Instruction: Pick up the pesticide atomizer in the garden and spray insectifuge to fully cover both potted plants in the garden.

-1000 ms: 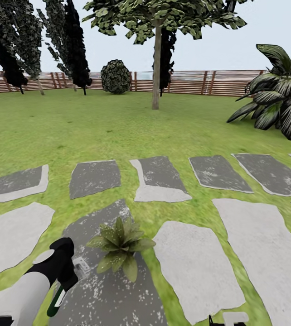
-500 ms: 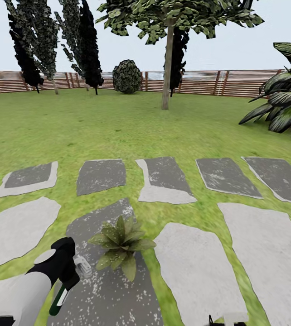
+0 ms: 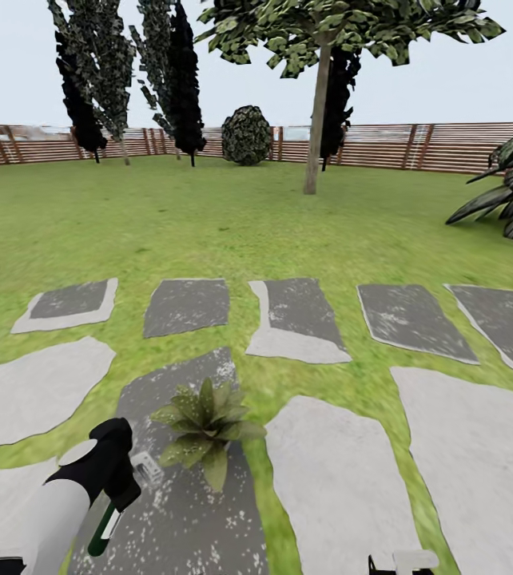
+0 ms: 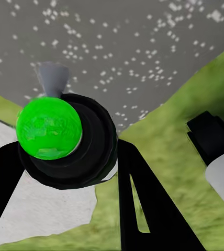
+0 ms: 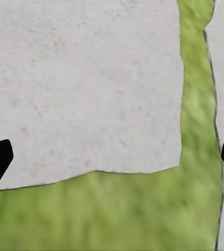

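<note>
Green lawn (image 3: 232, 231) with grey stepping stones (image 3: 296, 315), trees (image 3: 318, 96), brown slatted fence (image 3: 416, 145) under pale sky.

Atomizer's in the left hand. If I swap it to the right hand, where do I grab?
Probably the slim lower body of the pesticide atomizer, which juts free below the left hand. Come from the robot's right, fingers across it; the left hand sits close under the white head.

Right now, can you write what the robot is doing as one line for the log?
left gripper: holds spray bottle | potted plant: on dark stepping stone, beside bottle | right gripper: open over pale stone, grass
</note>
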